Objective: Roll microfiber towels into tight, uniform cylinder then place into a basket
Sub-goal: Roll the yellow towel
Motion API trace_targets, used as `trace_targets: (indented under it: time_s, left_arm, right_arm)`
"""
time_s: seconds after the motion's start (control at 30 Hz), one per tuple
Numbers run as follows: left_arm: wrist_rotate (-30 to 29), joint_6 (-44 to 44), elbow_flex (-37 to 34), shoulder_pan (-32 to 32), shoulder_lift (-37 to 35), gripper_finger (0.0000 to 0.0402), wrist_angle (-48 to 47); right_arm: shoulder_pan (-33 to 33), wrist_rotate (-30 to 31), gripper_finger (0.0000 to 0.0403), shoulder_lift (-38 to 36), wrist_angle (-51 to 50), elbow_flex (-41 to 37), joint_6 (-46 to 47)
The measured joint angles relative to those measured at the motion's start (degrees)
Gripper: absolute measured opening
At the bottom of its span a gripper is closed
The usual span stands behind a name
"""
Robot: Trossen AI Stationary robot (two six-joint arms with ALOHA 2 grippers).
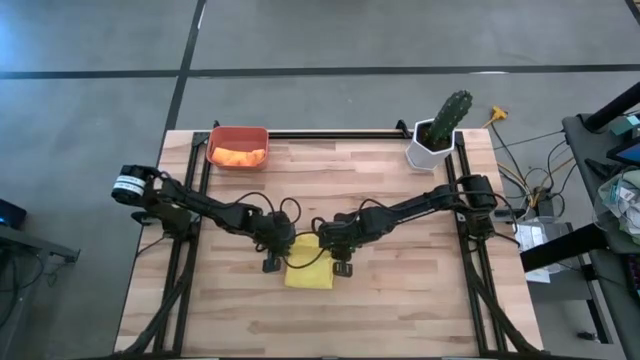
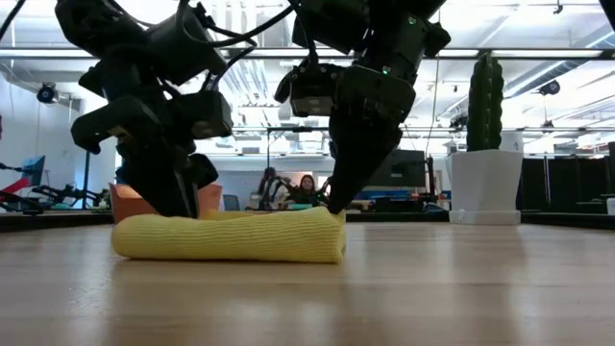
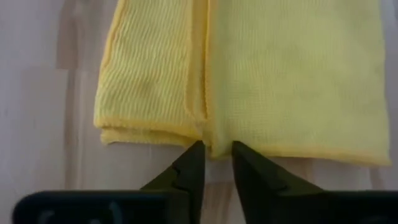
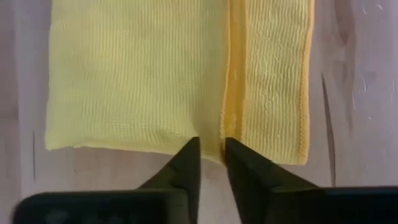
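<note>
A lab or open workshop: concrete floor (image 1: 90, 40), ceiling strip lights (image 2: 538, 19), cabled benches (image 1: 600, 200).

Folded yellow towel (image 1: 309, 270) mid-table; orange towel (image 1: 240, 156) in basket (image 1: 237, 134).

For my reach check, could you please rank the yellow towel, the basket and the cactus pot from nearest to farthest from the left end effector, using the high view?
1. Yellow towel: right beside the left end effector, mid-table.
2. Basket: far edge, left side.
3. Cactus pot: far right corner.
</note>
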Motion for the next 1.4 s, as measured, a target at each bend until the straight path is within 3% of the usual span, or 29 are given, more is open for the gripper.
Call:
trace_targets:
  time_s: [0.27, 0.43, 0.57, 0.77, 1.07, 1.4]
  left_arm:
    - [-0.6, 0.0, 0.3, 0.0, -2.2, 0.0115, -4.6]
    - [-4.6, 0.0, 0.2, 0.2, -7.6, 0.0116, -6.9]
    - [-5.2, -0.7, 0.1, 0.3, -12.6, 0.0116, -7.6]
    - [2.4, -7.4, -0.4, -1.3, -17.8, 0.0116, -3.8]
    - [1.0, -11.4, -0.8, -6.9, -16.5, 0.0116, -2.8]
    - [3.0, -8.3, 0.5, -9.1, -15.3, 0.0116, 3.1]
  right_arm:
    - [0.0, 0.0, 0.0176, -3.3, -3.6, 0.6, 4.5]
    - [0.2, 0.3, 0.0210, -7.2, -1.4, 1.3, 4.5]
    - [1.8, -0.6, 0.0207, -7.6, 8.9, 1.5, 2.9]
    - [3.7, -1.5, 0.0183, -2.4, 12.9, 1.3, 6.7]
    - [5.9, -4.3, 0.0146, 5.7, 12.7, 1.2, 5.2]
    - [5.7, -1.1, 0.0106, 3.8, 15.9, 1.0, 5.1]
